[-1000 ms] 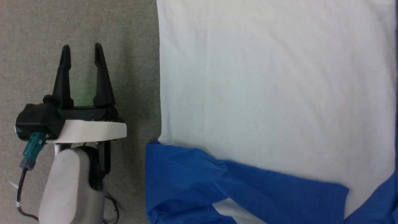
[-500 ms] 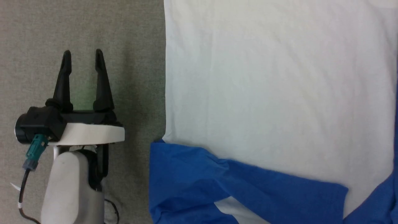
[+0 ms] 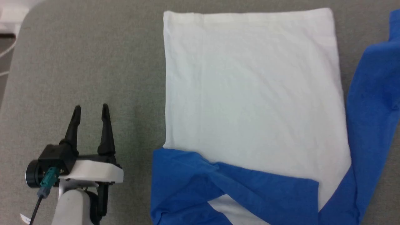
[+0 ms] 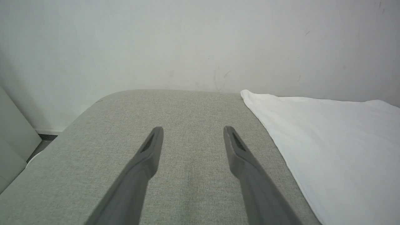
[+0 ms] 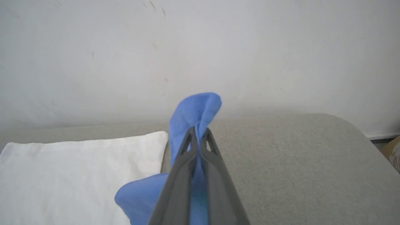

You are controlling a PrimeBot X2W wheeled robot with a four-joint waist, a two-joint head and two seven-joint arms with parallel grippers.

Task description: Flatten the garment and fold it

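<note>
Head view widened; right end effector (image 5: 198, 131) pinches garment's (image 3: 250, 93) blue sleeve (image 5: 195, 109), left end effector (image 3: 91, 107) gapes.

Blue shoulders of garment (image 3: 250, 93) beyond head view's lower edge

The white cloth T-shirt with blue sleeves (image 3: 256, 93) is lying on the grey fabric-covered tabletop (image 3: 87, 56), its left-side sleeve (image 3: 218, 184) lying across its near end. The black two-fingered left gripper (image 3: 91, 107) is sitting left of it, apart. The dark right gripper (image 5: 198, 131) is pinching the right-side sleeve (image 3: 372, 93) beside its right edge. A pale plaster wall (image 4: 187, 40) is standing behind.
</note>
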